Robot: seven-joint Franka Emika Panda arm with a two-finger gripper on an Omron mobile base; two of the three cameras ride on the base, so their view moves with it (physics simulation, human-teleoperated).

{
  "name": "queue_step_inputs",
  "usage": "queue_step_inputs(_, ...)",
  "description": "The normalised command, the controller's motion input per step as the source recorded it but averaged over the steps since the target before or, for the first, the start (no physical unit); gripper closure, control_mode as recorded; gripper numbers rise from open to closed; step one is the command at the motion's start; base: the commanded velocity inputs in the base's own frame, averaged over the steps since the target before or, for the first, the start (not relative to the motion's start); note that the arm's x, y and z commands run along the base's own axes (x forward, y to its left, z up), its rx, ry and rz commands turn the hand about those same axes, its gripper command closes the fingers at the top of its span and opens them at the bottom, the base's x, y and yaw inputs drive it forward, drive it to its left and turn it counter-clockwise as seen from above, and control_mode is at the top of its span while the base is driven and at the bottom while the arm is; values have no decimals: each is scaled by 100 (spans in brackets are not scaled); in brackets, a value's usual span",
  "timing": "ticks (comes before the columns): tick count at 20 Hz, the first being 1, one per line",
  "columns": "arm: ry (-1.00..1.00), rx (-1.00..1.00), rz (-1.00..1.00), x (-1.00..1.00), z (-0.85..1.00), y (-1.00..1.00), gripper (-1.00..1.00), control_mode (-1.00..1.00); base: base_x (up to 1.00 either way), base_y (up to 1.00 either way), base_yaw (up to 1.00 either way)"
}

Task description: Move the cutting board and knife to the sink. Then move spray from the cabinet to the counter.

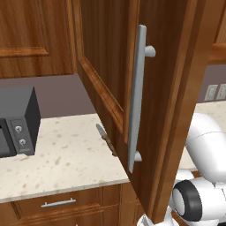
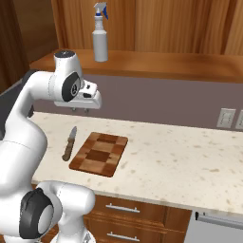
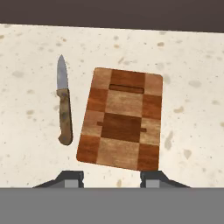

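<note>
We saw the jaws apart and empty above the cutting board (image 3: 120,119) on the worktop (image 3: 192,65) — the knife (image 3: 64,106) just beside it at nine o'clock. The spray (image 2: 99,33) stood on the cabinet (image 2: 156,64) shelf — twelve o'clock.

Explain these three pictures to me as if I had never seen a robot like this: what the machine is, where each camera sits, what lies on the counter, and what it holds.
This is a white robot arm in a rendered kitchen. Two cameras ride on its base, behind it to the left and right; the third sits on its hand and looks down. On the speckled counter lie a checkered wooden cutting board and, beside it but apart, a small knife. A spray bottle stands on the shelf of the cabinet, whose door is swung open. The end effector hovers above the board with its jaws apart, holding nothing.
</note>
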Motion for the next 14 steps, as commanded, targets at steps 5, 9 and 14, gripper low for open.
queue_step_inputs(5, 0, 0, 0, 0, -5, -2, -100, -100, 0, 0, 0)
queue_step_inputs(9, 1, 0, 2, 17, -31, 2, -100, -100, 0, 0, 0)
queue_step_inputs(14, 13, 0, 15, 41, -49, 1, -100, -100, 0, 0, 0)
